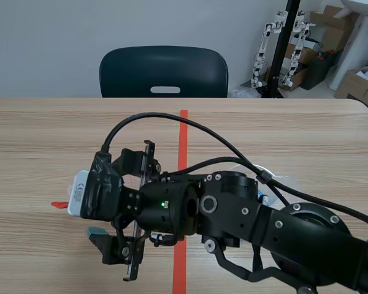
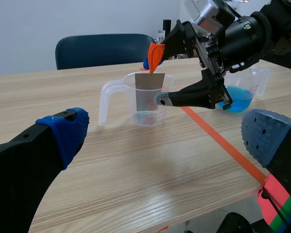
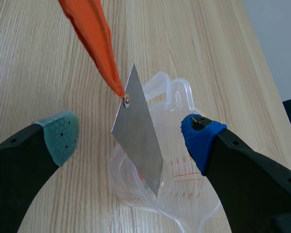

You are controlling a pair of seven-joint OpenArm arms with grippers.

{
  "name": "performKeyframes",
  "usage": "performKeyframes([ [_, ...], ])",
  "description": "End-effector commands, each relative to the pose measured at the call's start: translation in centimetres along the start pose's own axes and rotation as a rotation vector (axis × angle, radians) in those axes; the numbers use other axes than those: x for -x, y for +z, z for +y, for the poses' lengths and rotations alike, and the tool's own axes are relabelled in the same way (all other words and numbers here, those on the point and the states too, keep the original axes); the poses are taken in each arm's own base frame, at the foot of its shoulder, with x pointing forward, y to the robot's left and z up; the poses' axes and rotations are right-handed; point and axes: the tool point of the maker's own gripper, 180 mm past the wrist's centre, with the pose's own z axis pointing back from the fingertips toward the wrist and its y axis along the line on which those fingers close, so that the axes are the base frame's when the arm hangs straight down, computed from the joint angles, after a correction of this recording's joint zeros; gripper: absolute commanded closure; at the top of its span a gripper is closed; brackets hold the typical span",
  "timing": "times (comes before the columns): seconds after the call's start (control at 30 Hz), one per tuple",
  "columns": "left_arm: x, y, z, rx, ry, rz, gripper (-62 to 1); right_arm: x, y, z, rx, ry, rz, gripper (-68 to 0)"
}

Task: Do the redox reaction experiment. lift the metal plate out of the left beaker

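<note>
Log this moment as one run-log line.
phase: pre-grasp | right hand: open, straddling metal plate | metal plate: standing in left beaker, not lifted | left hand: open, empty

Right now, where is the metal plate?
In the left wrist view, the metal plate stands in the clear beaker, between the right gripper's open fingers, across the tape from the blue-liquid beaker.
</note>
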Motion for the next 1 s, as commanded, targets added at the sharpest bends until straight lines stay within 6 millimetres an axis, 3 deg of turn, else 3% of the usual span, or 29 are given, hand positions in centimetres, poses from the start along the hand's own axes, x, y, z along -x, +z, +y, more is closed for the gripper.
performKeyframes([
  [0.0, -1.2, -0.1, 0.0, 0.002, -0.007, -0.054, -62.3, -1.5, -0.2, -1.1, 0.023, 0.014, -0.051, -43.8],
  [0.3, -1.2, -0.1, 0.0, 0.002, -0.007, -0.054, -62.3, -2.3, -0.4, -1.1, 0.024, 0.018, -0.082, -43.1],
  [0.57, -1.2, -0.1, 0.0, 0.002, -0.007, -0.054, -62.3, -2.6, -0.4, -1.1, 0.022, 0.034, -0.096, -22.8],
  [0.77, -1.2, -0.1, 0.0, 0.002, -0.007, -0.054, -62.3, -2.6, -0.3, -1.1, 0.021, 0.034, -0.098, -0.2],
  [0.97, -1.2, -0.1, 0.0, 0.002, -0.007, -0.054, -62.3, -2.6, -0.2, -1.2, 0.030, 0.040, -0.105, -0.5],
])
